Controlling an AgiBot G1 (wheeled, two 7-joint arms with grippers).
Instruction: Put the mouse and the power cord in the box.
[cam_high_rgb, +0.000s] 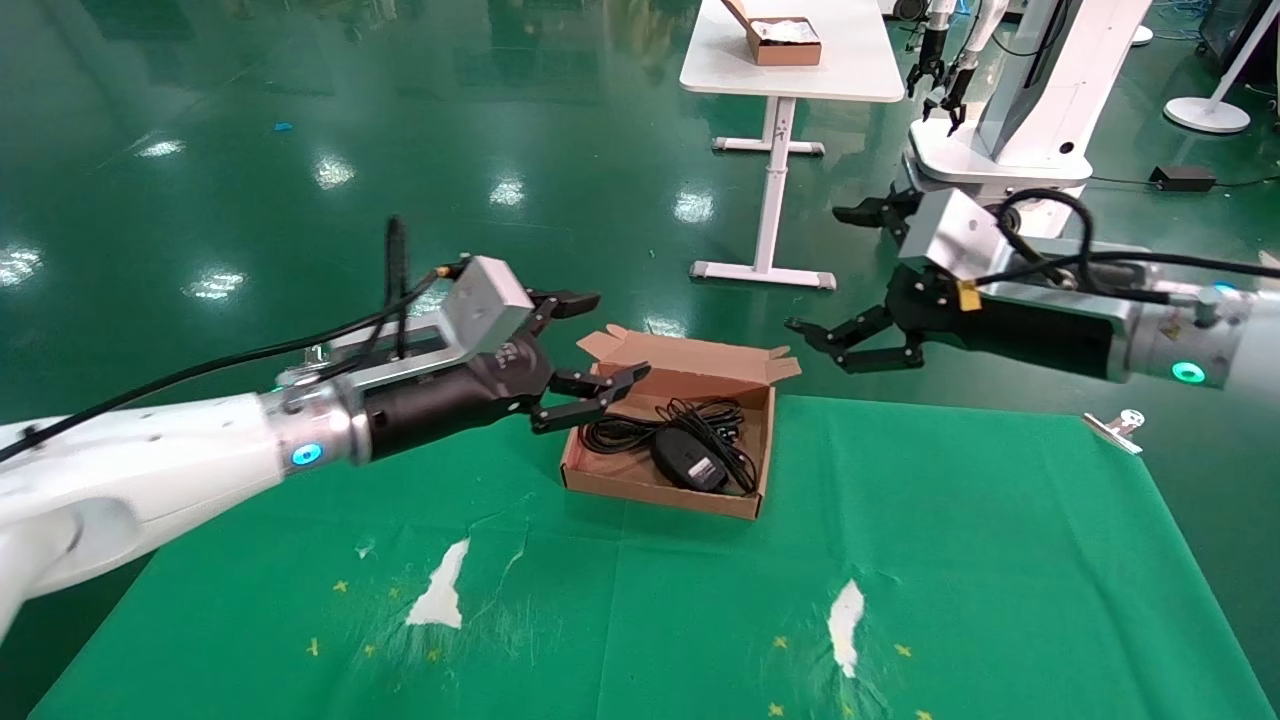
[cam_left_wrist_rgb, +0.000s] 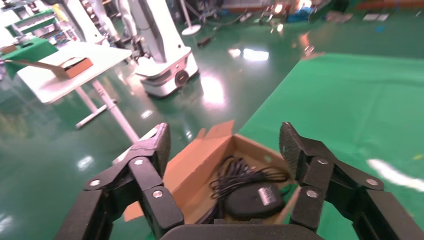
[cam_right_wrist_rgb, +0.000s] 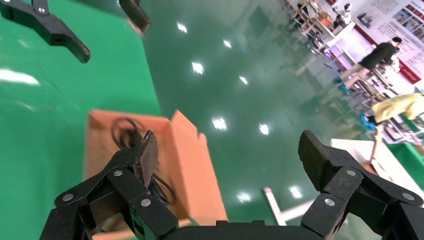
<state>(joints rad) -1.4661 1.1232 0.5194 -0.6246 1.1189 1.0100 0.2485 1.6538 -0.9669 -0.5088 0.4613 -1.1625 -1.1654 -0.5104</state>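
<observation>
The brown cardboard box (cam_high_rgb: 598, 480) lies on the green cloth with its long flap lid (cam_high_rgb: 700, 358) standing open on the far side. Inside it the black mouse (cam_high_rgb: 688, 462) rests label up, its thin cable bundled behind it. Thicker black loops of the power cord (cam_high_rgb: 610, 433) lie beside the mouse; its plug is hidden. My left gripper (cam_high_rgb: 612, 338) hovers open over the box's left end, holding nothing. In the left wrist view the mouse (cam_left_wrist_rgb: 252, 200) and box (cam_left_wrist_rgb: 200, 160) sit below the left gripper (cam_left_wrist_rgb: 225, 135). My right gripper (cam_high_rgb: 818, 268) hangs open above and to the right of the box, past the table's far edge (cam_right_wrist_rgb: 228, 142).
A white table (cam_high_rgb: 850, 75) with a smaller brown box (cam_high_rgb: 785, 42) stands at the back, next to another robot's base (cam_high_rgb: 1000, 160). A metal clip (cam_high_rgb: 1115, 428) grips the cloth's right far corner. Worn white patches (cam_high_rgb: 440, 590) mark the green cloth near me.
</observation>
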